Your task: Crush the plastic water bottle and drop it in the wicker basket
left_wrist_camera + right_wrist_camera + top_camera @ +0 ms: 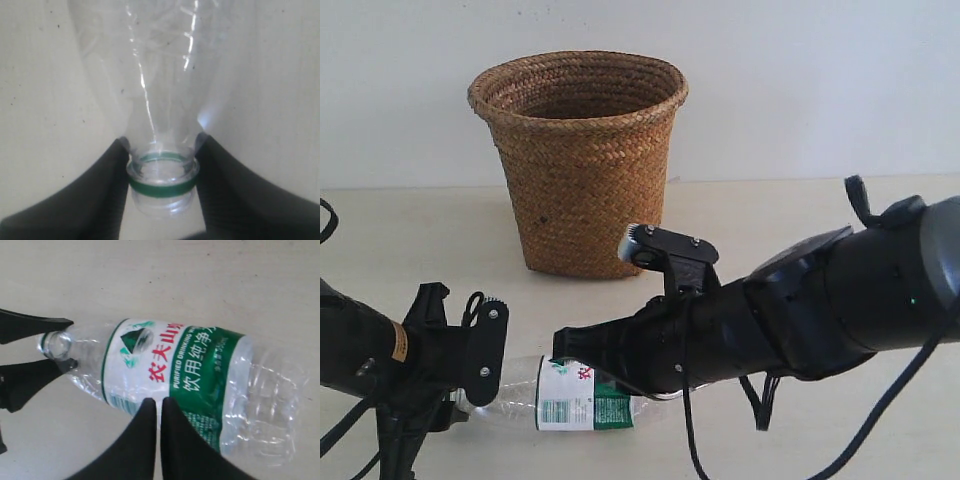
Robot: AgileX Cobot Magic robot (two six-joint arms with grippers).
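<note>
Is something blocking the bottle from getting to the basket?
Nothing visible stands in the way. The left gripper pinches the plastic water bottle by its neck. The table between the bottle and the wicker basket looks bare, and the basket's top is open. Only the right arm reaches across over the bottle.

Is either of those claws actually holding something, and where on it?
Yes. The left gripper clamps the bottle by its neck, at the green ring. The right gripper holds nothing: its jaws are closed together at the label.
</note>
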